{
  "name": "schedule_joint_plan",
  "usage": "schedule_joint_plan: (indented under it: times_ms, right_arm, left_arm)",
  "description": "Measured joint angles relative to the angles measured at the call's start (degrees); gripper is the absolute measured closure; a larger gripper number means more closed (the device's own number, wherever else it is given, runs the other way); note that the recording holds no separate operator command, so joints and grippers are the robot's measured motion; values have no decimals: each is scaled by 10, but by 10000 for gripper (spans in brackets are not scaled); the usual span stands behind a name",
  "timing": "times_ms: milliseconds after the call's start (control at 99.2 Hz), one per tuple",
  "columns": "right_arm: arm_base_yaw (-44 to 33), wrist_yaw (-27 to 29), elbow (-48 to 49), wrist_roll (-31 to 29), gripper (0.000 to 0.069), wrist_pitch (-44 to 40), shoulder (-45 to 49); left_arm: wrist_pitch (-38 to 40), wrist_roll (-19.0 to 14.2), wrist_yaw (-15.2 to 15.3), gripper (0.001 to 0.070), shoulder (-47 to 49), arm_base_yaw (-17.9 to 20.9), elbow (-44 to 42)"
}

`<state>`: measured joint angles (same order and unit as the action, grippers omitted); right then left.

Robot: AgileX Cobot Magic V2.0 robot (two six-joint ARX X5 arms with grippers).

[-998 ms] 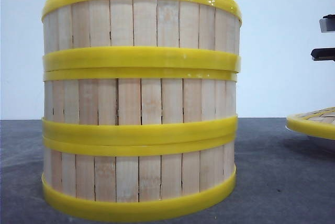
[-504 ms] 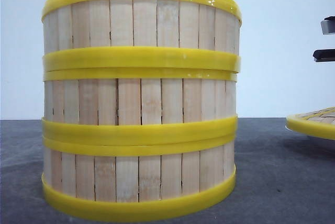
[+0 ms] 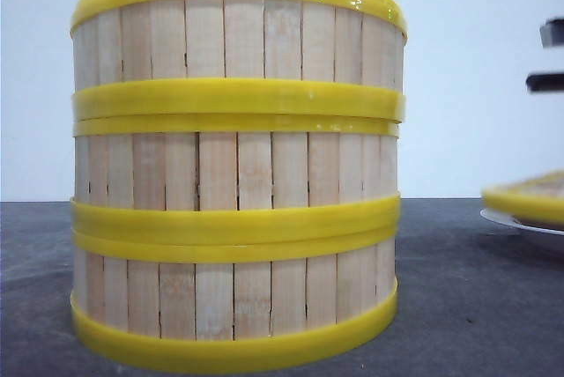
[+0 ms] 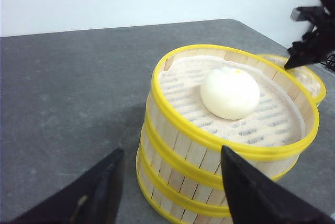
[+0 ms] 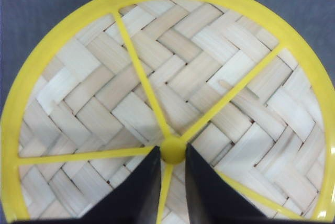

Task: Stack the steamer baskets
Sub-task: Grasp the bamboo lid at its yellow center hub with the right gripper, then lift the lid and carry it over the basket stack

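Observation:
Three steamer baskets stand stacked in the front view: bottom (image 3: 233, 299), middle (image 3: 236, 170), top (image 3: 238, 38). The left wrist view shows the stack (image 4: 180, 153) from above, with a white bun (image 4: 229, 92) on the cloth liner of the top basket. My left gripper (image 4: 171, 150) is open beside the stack's lower wall and holds nothing. My right gripper (image 5: 172, 149) is shut on the centre knob of the woven yellow-rimmed lid (image 5: 157, 77). That lid (image 3: 529, 201) hangs tilted just above a white plate (image 3: 524, 225) at the right edge.
The grey table (image 3: 476, 306) runs to a white wall behind. The right arm's fingers (image 4: 309, 41) show beyond the stack in the left wrist view, over the lid (image 4: 316, 85). Dark parts of the right gripper (image 3: 548, 82) show at the front view's right edge.
The lid has risen off the plate and tilted, baring the plate's white rim. The right gripper has shifted slightly up and to the right. The stack has not moved.

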<state>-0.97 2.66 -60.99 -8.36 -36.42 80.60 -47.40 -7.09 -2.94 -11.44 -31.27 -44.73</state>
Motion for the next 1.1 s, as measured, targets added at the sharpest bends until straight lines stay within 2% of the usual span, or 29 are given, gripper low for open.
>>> schedule_joint_plan:
  times_ms: [181,282,393,504,766,938,1099]
  right_arm:
    - [2,-32,-67,5,639,-33,-64]
    - [15,-73,-107,10,639,-75,-84]
    - [49,-114,-161,22,639,-133,-87]
    - [100,-127,-221,31,639,-178,-87]
    - [270,-131,-334,37,640,-213,-81]
    - [374,-129,-377,41,640,-243,-39]
    - [448,-80,-385,52,640,-270,12]
  left_arm:
    - [0,0,0,363,0,0,0]
    - [0,0,0,363,0,0,0]
    - [0,0,0,363,0,0,0]
    - [0,0,0,363,0,0,0]
    - [0,0,0,363,0,0,0]
    - [0,0,0,363,0,0,0]
    - [0,0,0,363,0,0,0]
